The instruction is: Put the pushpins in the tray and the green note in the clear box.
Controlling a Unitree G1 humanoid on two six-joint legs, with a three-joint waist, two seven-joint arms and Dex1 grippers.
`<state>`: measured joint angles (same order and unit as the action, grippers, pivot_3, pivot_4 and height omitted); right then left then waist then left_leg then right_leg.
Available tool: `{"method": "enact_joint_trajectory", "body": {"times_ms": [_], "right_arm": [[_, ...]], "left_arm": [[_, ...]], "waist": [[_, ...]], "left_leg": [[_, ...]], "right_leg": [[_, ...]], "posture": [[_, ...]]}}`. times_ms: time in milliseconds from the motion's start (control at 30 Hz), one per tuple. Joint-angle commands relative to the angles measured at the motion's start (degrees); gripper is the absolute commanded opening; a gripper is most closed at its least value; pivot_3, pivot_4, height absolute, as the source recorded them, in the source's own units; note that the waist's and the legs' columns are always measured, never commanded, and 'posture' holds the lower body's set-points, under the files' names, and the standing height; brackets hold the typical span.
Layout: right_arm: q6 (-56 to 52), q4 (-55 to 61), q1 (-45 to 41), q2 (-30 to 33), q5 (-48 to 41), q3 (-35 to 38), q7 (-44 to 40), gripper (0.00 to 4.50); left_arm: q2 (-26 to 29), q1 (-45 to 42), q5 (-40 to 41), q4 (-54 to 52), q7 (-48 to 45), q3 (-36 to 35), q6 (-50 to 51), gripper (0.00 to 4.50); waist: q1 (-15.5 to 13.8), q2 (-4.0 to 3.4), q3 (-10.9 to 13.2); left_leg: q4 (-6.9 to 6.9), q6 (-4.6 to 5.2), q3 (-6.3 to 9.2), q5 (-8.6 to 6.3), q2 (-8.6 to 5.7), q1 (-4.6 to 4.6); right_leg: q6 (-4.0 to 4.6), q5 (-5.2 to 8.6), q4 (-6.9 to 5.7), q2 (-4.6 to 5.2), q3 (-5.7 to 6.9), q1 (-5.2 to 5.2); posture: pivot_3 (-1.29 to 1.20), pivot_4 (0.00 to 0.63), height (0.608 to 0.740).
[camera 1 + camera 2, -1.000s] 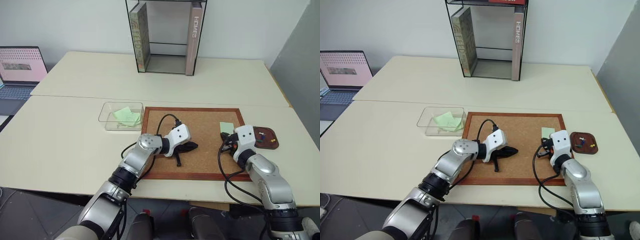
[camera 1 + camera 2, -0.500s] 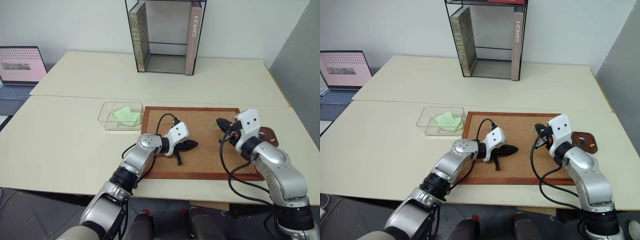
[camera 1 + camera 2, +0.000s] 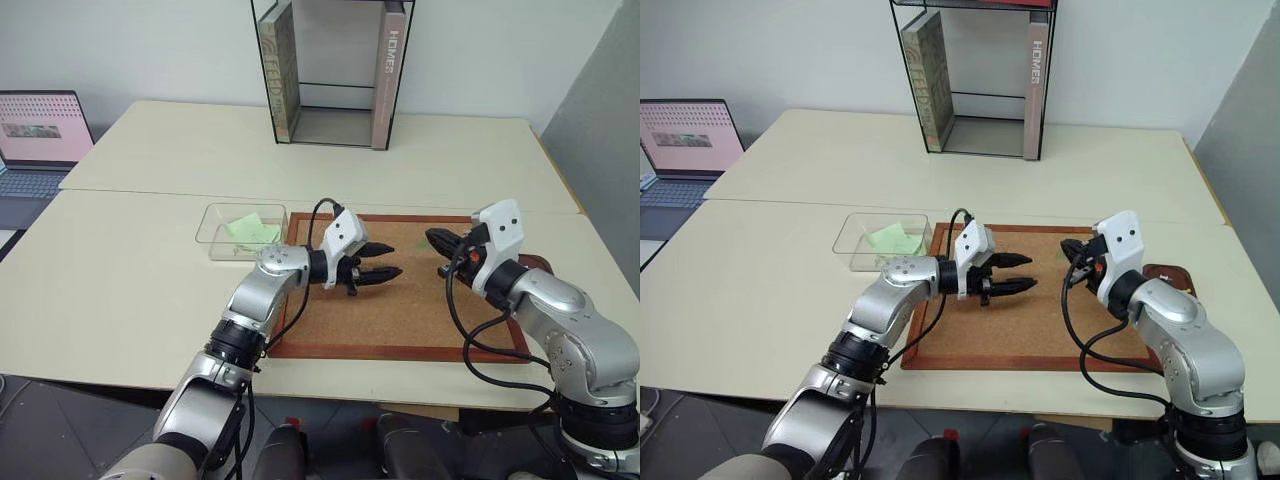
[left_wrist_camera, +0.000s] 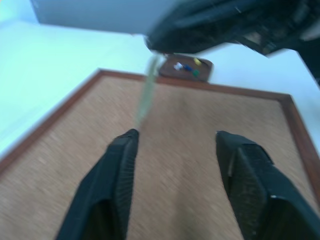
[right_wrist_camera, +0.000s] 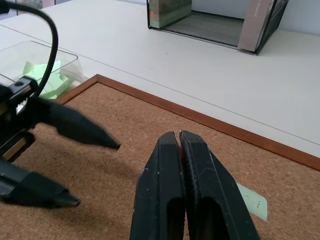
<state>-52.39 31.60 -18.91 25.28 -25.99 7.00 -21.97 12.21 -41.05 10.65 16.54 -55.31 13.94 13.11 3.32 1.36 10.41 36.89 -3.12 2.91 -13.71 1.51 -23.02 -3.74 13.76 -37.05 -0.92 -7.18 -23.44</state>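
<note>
- Step in hand, as judged: passing the green note point(image 4: 145, 97) from the right gripper point(image 3: 1072, 247) to the left gripper point(image 3: 1032, 272), which is the one nearer the clear box point(image 3: 215, 232).
- Right jaws: pressed together on the top edge of the note. The slip hangs from their tip above the corkboard point(image 3: 400, 320).
- Left jaws: spread wide with nothing between them, and the hanging slip is just off the tip of one.
- Doing it well: bring the free lower part of the slip between the left jaws. Close squarely on its flat faces, not its edge, and open the right jaws only once that pinch is firm. Thin paper is likely to bend or slip in a hurried exchange.
- Pose: both arms are raised over the board with their grippers roughly level, pointing toward each other and close together but not touching.
- Other task things: the pushpins point(image 4: 187, 67) lie in the tray point(image 4: 165, 69), beyond the board's right edge.
- Clear box: it stands on the bench point(image 3: 130, 290) against the board's left edge and holds lime-green papers point(image 3: 250, 232).
</note>
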Motion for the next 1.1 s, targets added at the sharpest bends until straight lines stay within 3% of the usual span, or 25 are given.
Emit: {"method": "enact_joint_trajectory", "body": {"times_ms": [33, 567, 600, 900, 1100], "right_arm": [[-3.2, 4.2, -2.5, -0.3, -3.5, 1.4, 1.0, 0.00], [-7.8, 6.8, -4.4, -3.4, -8.2, 0.0, 5.2, 0.00], [-7.9, 6.8, -4.4, -3.5, -8.2, -0.1, 5.3, 0.00], [-8.4, 7.1, -4.3, -3.7, -9.7, 0.0, 6.4, 0.00], [-8.7, 7.2, -4.6, -3.9, -10.7, -0.2, 7.1, 0.00]], "left_arm": [[-1.6, -3.1, -1.2, 3.0, 1.9, -0.9, -4.6, 3.11], [-5.8, -7.1, -3.7, 13.5, 2.1, -0.8, -10.5, 3.11], [-5.8, -7.2, -3.6, 13.7, 1.9, -0.8, -10.6, 2.75], [-5.8, -7.1, -3.4, 14.4, 0.1, -0.8, -11.2, 0.94], [-5.9, -6.7, -3.5, 14.1, -0.6, -0.7, -11.0, 0.02]], "waist": [[0.0, 0.00, 0.0], [0.1, 0.00, 0.0], [0.1, 0.00, 0.0], [0.1, 0.00, 0.0], [0.1, 0.00, 0.0]], "left_leg": [[-0.01, 0.00, 0.00, 0.00, 0.00, 0.00], [-0.06, 0.00, 0.01, 0.00, 0.00, -0.09], [-0.06, 0.00, 0.01, 0.00, 0.00, -0.09], [-0.05, 0.00, 0.01, 0.00, 0.00, -0.09], [-0.06, 0.00, 0.01, 0.00, 0.00, -0.09]], "right_leg": [[0.00, 0.00, 0.01, 0.00, 0.00, 0.00], [0.00, 0.00, 0.03, -0.01, 0.01, -0.08], [0.00, 0.00, 0.03, 0.00, 0.01, -0.09], [0.00, 0.00, 0.03, -0.01, 0.01, -0.09], [0.00, 0.00, 0.03, -0.01, 0.01, -0.09]], "posture": [[0.00, 0.150, 0.740], [0.00, 0.150, 0.740], [0.00, 0.150, 0.740], [0.00, 0.150, 0.740], [0.00, 0.150, 0.740]]}}
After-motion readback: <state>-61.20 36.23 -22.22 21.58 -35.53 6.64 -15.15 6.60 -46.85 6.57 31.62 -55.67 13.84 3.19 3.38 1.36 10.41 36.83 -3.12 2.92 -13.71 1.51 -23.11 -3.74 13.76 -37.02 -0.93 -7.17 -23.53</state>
